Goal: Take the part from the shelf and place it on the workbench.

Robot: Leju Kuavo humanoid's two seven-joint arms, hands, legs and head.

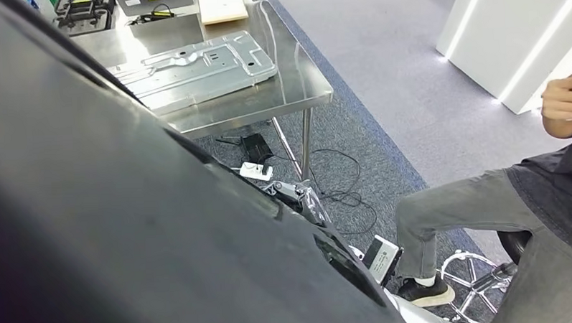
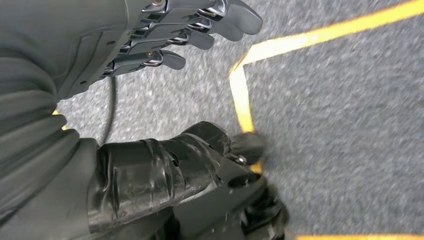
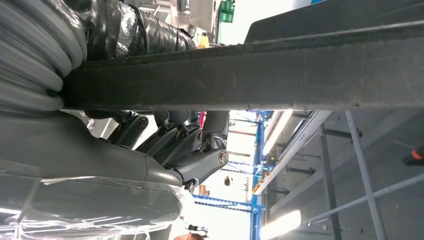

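- Dark panel (image 1: 127, 210) = presumably the part; off the shelf, up close under the head camera, covering the left and near side of that view.
- Long axis running diagonally, far-left to near-right; far edge overlapping the near-left corner of the workbench (image 1: 295, 96) in the picture.
- Right hand (image 3: 190, 145) clamped on the panel edge: dark fingers curled up against the underside of the slab (image 3: 300, 65), grey ribbed cover butted against its end. Reads as a firm hold, carrying alone.
- Left hand (image 2: 165, 45) hanging over grey carpet, fingers apart and only slightly bent, holding nothing; yellow floor line (image 2: 240, 90) just beyond the fingertips.
- Key relation: workbench lying far and slightly right of the held panel, so next move likely forward and down onto it. Right hand the one on the part; left hand well apart from it.
- Bench top partly taken by a stamped metal plate (image 1: 194, 68); bare steel along the right and near edges. Wooden board (image 1: 222, 7) at the far end.
- Risk: panel looks too large for the bare strip, may land on the plate.
- Power strip (image 1: 256, 171) and loose cables on the floor under the bench.
- Seated person (image 1: 485, 197) at right, near the path.
- Writing: none readable; green sign (image 3: 227, 11) too small.
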